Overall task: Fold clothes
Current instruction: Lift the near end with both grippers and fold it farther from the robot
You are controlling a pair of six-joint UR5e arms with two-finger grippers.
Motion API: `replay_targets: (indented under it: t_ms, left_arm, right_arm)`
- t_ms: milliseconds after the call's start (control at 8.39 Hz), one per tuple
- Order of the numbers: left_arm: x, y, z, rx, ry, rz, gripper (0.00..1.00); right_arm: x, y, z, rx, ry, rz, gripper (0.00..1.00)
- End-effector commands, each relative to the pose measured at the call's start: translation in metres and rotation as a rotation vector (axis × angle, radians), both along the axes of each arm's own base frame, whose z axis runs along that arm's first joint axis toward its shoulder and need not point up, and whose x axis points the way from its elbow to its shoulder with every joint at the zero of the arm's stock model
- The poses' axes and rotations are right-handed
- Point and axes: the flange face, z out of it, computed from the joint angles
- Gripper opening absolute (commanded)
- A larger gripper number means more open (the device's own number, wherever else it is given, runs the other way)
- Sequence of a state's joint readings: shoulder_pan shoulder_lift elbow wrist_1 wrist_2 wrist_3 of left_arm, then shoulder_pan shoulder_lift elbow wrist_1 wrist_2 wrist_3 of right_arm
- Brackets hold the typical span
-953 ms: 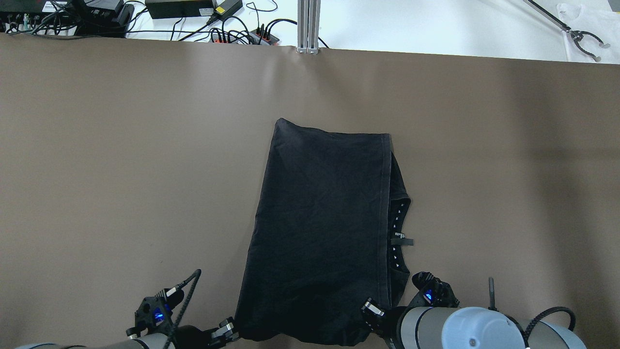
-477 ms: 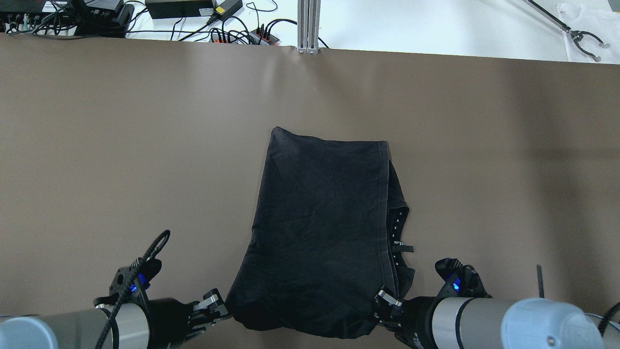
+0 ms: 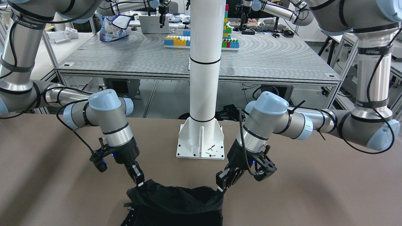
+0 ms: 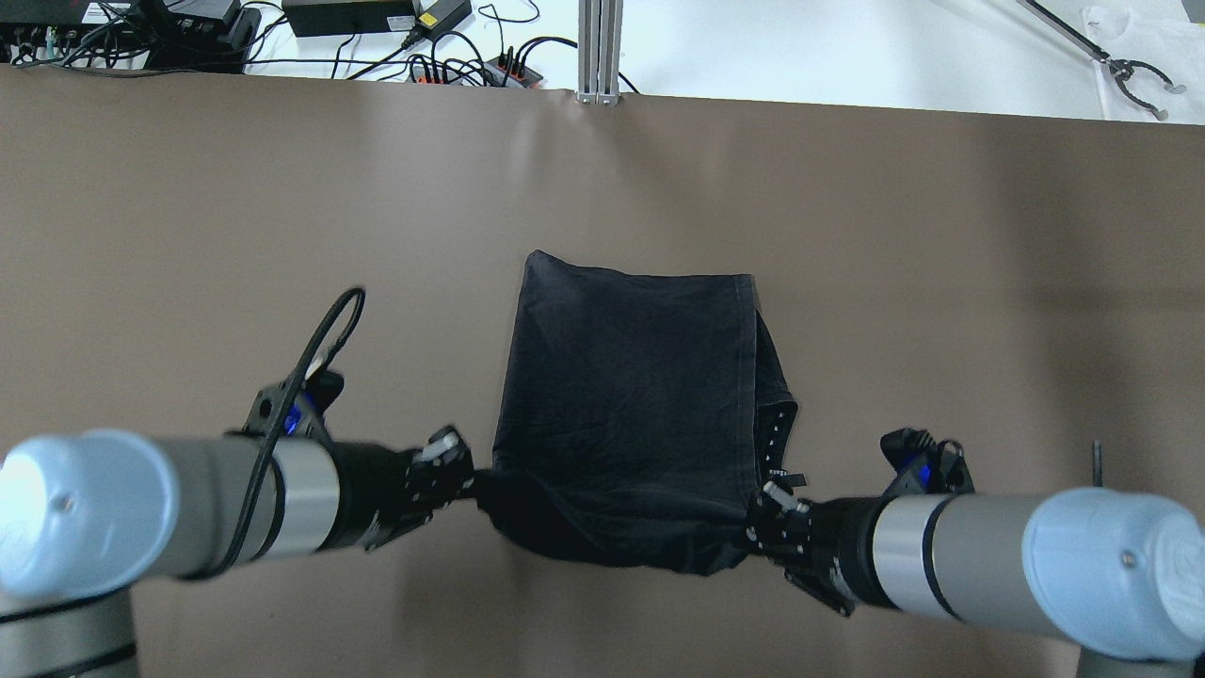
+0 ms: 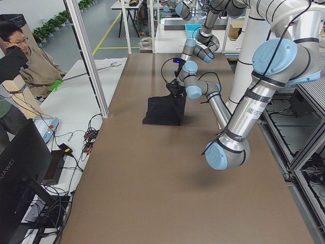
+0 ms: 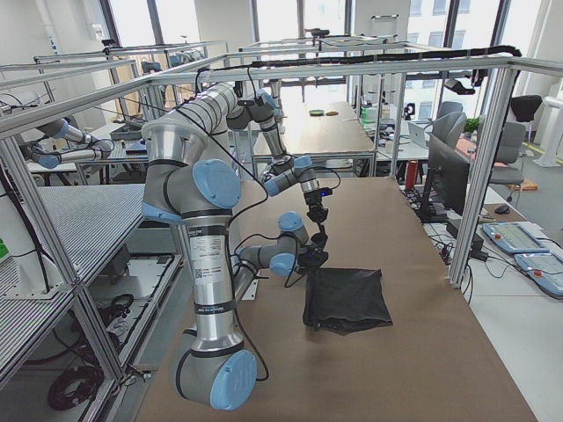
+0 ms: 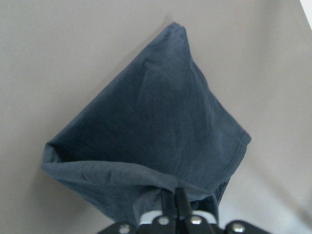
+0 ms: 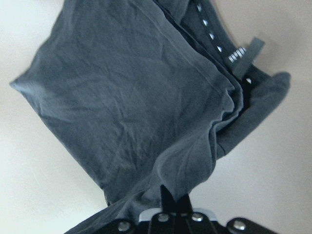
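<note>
Black garment (image 4: pixel 631 377) is lying on the brown table (image 4: pixel 188 235), its near edge lifted. Left gripper (image 4: pixel 468 482) and right gripper (image 4: pixel 756 516) are each pinching a near corner, jaws closed on cloth. Thin, light and limp, it is sagging between them, so corner holds are likely serving best.
</note>
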State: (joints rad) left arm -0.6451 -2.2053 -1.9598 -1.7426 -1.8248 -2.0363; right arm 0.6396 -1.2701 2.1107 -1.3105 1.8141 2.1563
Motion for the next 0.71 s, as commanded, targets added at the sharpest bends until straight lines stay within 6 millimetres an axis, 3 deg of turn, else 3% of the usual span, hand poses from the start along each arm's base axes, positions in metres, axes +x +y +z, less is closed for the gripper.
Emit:
replay_targets:
  t_ms: [0,119,238,357,477,596]
  left_arm:
    - [0.034,-0.103,0.014,-0.017,-0.065,-0.061,0.0]
    - [0.055,-0.143,0.024,-0.017,-0.073,-0.08,0.0]
    - [0.082,-0.187,0.033,-0.016,-0.084,-0.102,0.0]
    - [0.104,-0.22,0.045,0.022,-0.104,-0.115,0.13]
    - [0.11,-0.244,0.066,0.112,-0.178,-0.13,0.99]
    - [0.105,-0.252,0.068,0.162,-0.217,-0.145,1.0]
  right_arm:
    - [-0.037,-0.109,0.024,-0.004,0.097,0.037,0.02]
    - [-0.053,-0.143,0.04,0.023,0.101,0.043,0.02]
    - [-0.066,-0.178,0.069,0.069,0.124,0.037,0.03]
    - [-0.072,-0.209,0.079,0.111,0.163,0.021,0.47]
    - [-0.086,-0.241,0.073,0.137,0.206,0.002,0.94]
    - [-0.066,-0.26,0.072,0.188,0.233,0.003,0.94]
